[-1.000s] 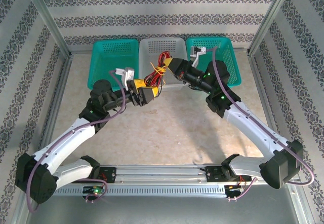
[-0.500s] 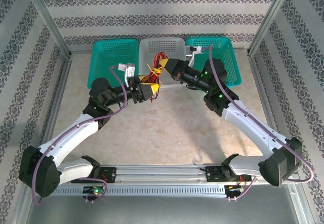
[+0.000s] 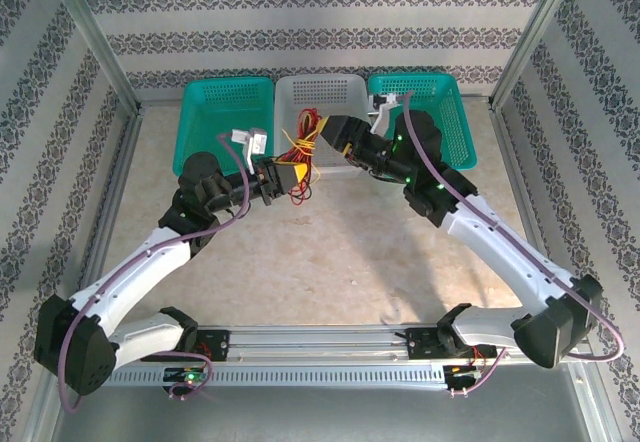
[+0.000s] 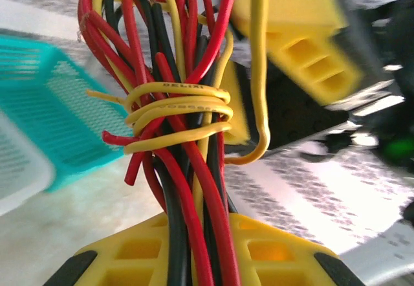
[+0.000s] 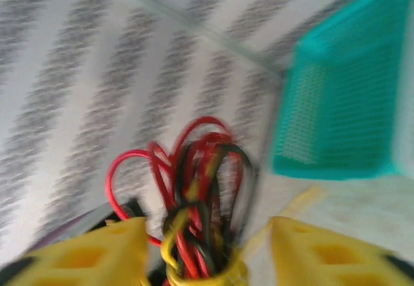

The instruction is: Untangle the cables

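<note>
And there are the cables (image 4: 174,114), a red, black and yellow bundle up in the air between the two arms, over the counter (image 3: 330,262) just in front of the grey basket (image 3: 320,90). The left pincer (image 4: 197,257) is clamped on the lower stems, the strands running straight down between its yellow fingers. The right pincer (image 5: 207,250) stands apart, fingers wide either side of the loops and, as far as this blurred wrist view lets me say, pressing on nothing. Now the handling: these are thin, light, springy wires, soft enough to bend anywhere yet likely to hold their curl, and the smooth jackets could slide through a loose pinch. The trouble is the yellow binding (image 4: 178,111), several turns wound around the bundle's waist. Tugging the loops above it would probably only cinch it. My call is to take the loose yellow tail (image 4: 262,105) beside those turns, near its hooked end, and unwind it with the stems anchored below. Firm pinch, gentle pull, because a jerk could drag everything free.
</note>
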Motion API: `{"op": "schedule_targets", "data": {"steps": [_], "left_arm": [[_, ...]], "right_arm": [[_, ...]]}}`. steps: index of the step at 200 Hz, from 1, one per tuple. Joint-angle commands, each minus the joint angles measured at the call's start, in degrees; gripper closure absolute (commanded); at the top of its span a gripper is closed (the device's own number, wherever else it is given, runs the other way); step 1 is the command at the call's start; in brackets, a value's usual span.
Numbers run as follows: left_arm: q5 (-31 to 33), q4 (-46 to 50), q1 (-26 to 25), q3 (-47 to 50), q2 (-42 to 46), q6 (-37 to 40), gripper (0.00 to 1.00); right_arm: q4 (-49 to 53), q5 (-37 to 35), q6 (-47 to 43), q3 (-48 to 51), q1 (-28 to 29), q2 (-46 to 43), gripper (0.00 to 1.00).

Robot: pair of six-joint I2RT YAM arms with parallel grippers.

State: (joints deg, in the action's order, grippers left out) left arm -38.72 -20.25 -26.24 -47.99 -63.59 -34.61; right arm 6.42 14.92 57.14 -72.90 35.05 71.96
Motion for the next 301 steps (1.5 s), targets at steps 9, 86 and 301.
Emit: {"op": "schedule_targets", "data": {"steps": [9,86,301], "left_arm": [[18.07,18.91,-0.11,-4.27,4.08,13.56,1.00],[7.74,20.68,-2.06,-4.88,6.07,18.06,1.00],[-4.33,22.28,-2.13,-6.87,3.96,15.98,1.00]], "right_arm": [[33.50,-27.95,-18.23,-13.01,6.53,-1.05,0.27],[34.03,-18.79,-22.39,-28.10,17.01,12.08,0.61],[39.26,-21.86,-29.01,-41.10,17.77,24.09,0.74]]}}
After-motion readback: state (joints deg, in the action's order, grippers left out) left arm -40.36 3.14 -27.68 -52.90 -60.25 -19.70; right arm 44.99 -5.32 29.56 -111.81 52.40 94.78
